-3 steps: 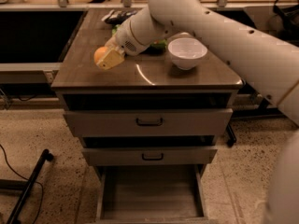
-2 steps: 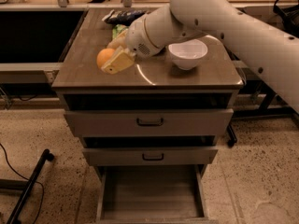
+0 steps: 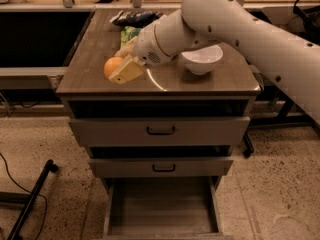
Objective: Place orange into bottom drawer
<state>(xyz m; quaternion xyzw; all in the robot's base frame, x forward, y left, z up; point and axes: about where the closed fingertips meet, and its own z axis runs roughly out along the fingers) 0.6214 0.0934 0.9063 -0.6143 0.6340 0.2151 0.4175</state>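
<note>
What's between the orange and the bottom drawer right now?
The gripper grips the orange above the cabinet top's left front. Straight down, that top and the two upper drawers block it. The bottom drawer is pulled out past them, floor bare, so a path forward over the edge then down looks clear.

No legible text, labels or numbers; print on the green snack bag (image 3: 129,34) is unreadable. Gripper (image 3: 120,68) is over the cabinet top (image 3: 87,64), front-left, clamped on the orange (image 3: 110,65).

Lab: speckled floor (image 3: 280,184), workbenches (image 3: 30,73), gripper (image 3: 121,65) above drawer cabinet (image 3: 160,129).
</note>
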